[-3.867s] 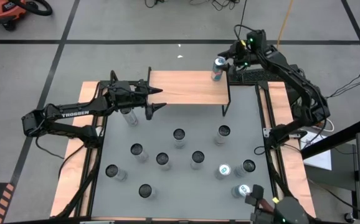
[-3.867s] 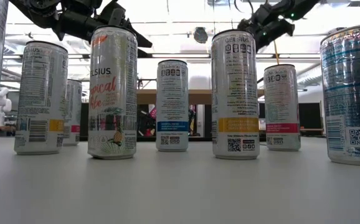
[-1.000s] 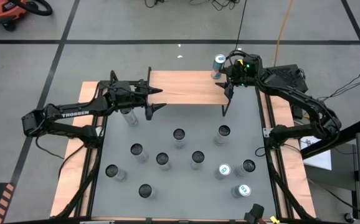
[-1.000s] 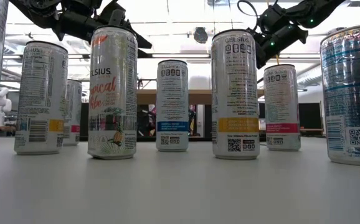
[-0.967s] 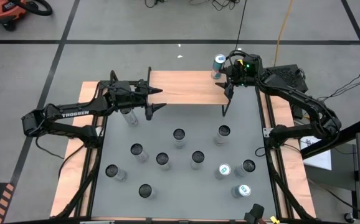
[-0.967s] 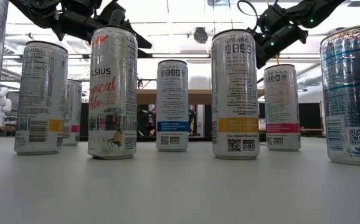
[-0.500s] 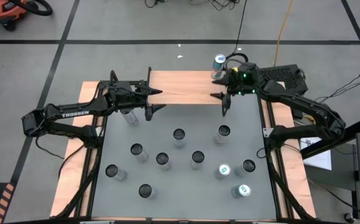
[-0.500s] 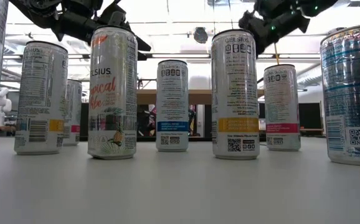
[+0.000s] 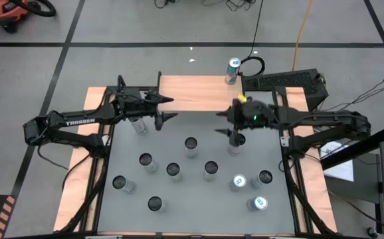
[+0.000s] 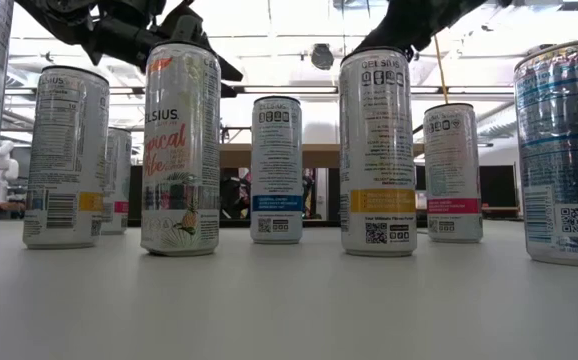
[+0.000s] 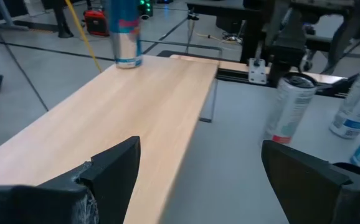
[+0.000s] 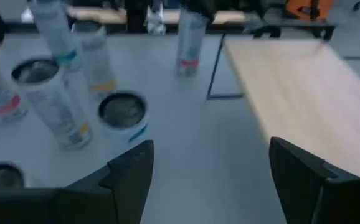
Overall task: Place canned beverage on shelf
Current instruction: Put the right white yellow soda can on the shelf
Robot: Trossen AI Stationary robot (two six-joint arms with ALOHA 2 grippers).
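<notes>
The shelf (image 9: 198, 93), a light wood plank on thin black legs, stands at the table's far edge. A blue-topped can (image 9: 232, 69) stands upright on its base at the shelf's far right corner; it also shows in the left wrist view (image 11: 123, 34). My right gripper (image 9: 224, 123) is open and empty above the table, just in front of the shelf's right end, beside a standing can (image 9: 238, 141). My left gripper (image 9: 169, 108) is open and empty at the near edge of the shelf's left part.
Several cans stand upright on the grey table (image 9: 192, 219), among them one in the middle (image 9: 191, 146), one at the near right (image 9: 257, 204) and one under the left arm (image 9: 137, 123). The low view shows them close up (image 10: 179, 150).
My right gripper has drawn away from the can on the shelf's far right corner, toward the table's near edge and a little left, and has come down over the table. The can stays standing on the shelf.
</notes>
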